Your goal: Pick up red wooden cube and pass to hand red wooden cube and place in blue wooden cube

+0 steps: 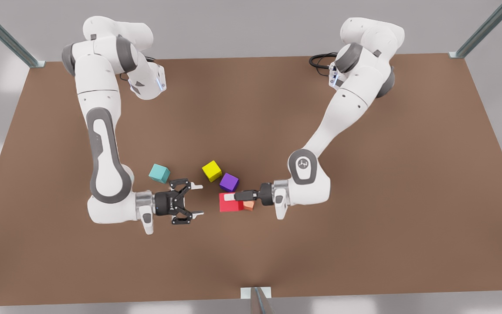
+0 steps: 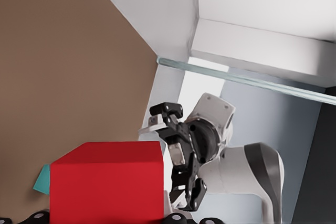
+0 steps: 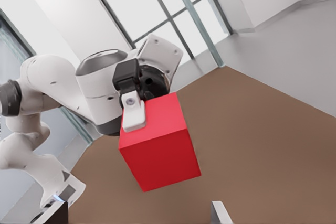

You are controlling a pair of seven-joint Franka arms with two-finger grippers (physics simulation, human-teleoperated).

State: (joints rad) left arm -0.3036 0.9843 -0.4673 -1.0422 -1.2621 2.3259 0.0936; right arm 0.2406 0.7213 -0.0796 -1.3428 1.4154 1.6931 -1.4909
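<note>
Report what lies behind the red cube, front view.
A salmon-orange cube peeks out beside the red wooden cube held by the left gripper; most of it is covered. The right gripper waits open.

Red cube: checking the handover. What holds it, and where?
The left gripper holds the red cube by opposite faces; the right gripper is open.

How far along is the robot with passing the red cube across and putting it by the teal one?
Done: the left end effector has gripped the red wooden cube and holds it off the table. In hand: the pass, with the right end effector open and facing the cube, not touching it yet. Left: the handover itself, then placing the cube at the blue wooden cube.
</note>
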